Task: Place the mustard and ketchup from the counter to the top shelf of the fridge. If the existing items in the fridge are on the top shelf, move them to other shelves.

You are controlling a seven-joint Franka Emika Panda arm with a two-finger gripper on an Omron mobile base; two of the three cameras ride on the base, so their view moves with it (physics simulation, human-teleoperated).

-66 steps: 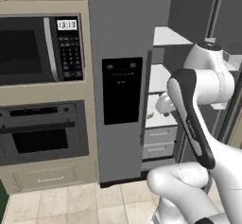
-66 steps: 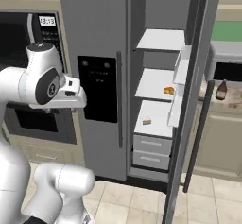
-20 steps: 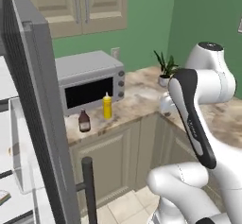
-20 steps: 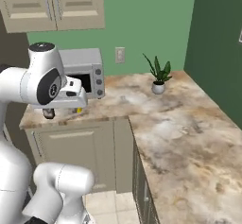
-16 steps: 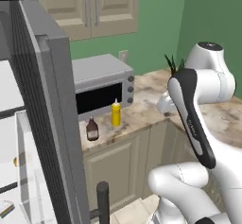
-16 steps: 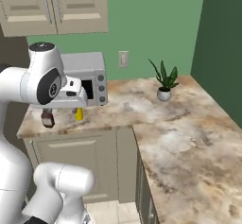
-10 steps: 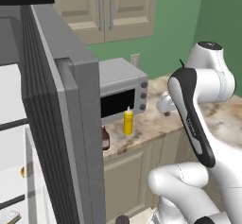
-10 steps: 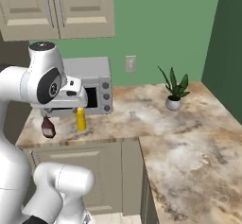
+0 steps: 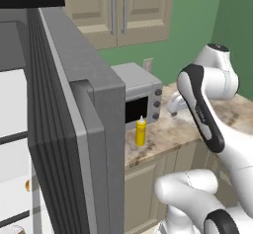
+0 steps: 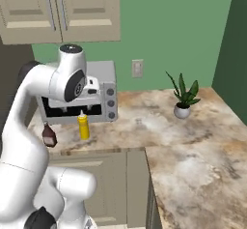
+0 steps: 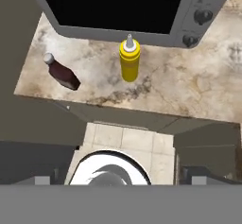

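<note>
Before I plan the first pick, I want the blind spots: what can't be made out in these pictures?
- Small dark reddish-brown ketchup bottle: left base view, hidden behind the grey fridge door.
- Fridge shelves: left base view, mostly cut off by the left edge; contents unreadable.
- Label on the tall yellow mustard squeeze bottle: too small in every view.
- Gripper: right base view, masked by the arm's white wrist.

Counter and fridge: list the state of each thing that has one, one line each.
mustard: upright on the counter, cap on, untouched
ketchup: upright on the counter, beside the mustard, apart from it
fridge: door swung open
microwave: door closed
upper cabinets: doors closed
</note>
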